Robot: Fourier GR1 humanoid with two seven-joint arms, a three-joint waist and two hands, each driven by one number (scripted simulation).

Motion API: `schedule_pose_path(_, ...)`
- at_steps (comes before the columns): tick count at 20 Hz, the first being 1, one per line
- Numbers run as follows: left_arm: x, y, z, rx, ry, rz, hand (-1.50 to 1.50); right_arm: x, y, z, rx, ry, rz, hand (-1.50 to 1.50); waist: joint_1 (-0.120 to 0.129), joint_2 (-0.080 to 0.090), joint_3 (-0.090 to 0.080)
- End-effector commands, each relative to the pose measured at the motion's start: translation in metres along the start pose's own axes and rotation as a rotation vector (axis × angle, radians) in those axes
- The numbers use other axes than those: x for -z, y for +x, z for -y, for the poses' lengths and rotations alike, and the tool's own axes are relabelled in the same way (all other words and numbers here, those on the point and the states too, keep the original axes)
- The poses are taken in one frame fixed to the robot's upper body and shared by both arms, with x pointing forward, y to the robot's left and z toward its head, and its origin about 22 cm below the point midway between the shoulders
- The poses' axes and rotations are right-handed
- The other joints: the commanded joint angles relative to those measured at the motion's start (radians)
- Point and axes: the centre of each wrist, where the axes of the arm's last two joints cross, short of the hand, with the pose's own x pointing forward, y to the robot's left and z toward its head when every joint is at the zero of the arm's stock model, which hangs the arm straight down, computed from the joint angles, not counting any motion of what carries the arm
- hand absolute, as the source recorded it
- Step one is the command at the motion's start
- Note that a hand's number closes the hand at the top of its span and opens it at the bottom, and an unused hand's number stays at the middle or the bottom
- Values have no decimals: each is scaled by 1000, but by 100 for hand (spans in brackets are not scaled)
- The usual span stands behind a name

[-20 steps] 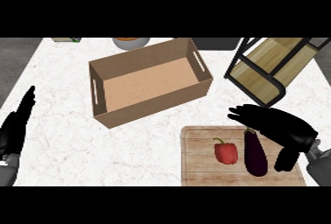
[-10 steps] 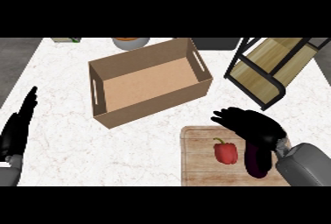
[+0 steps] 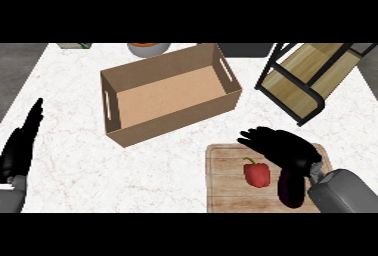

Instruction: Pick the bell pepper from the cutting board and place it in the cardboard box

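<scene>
Red and small, the bell pepper lies on the wooden cutting board, near the middle of the board, with its green stem pointing toward the far edge. A dark purple eggplant lies on the same board, just beside the pepper on its right side.

The right robot hand is over the far right part of the cutting board. Its black fingers are spread and relaxed and they hold nothing. The pepper lies just below the fingers in the view, on the near left side of the palm; I cannot tell if the hand touches it. The grey forearm comes in over the right near corner of the board and the black hand covers part of the eggplant.

The cardboard box stands open on the white marble table, beyond the cutting board and to its left, well apart from the pepper.

The left robot hand rests far left of the cutting board, with straight fingers.
</scene>
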Motion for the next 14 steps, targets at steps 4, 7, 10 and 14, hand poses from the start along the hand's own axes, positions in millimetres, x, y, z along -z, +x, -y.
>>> schedule_pose_path(4,-5,-9,-25,-16,6,-2,0,-15,20,2,38,19,88,-150,-1,1,2)
schedule_pose_path(7,-4,-19,2,-11,5,9,0,-11,8,-1,23,0,103,-150,-1,2,3)
schedule_pose_path(10,-1,0,-3,-8,-1,-13,0,-18,27,-3,24,26,128,-150,-2,1,3)
schedule_pose_path(14,-4,-2,18,7,-9,-3,0,-8,46,-13,-49,81,42,-150,-3,2,2)
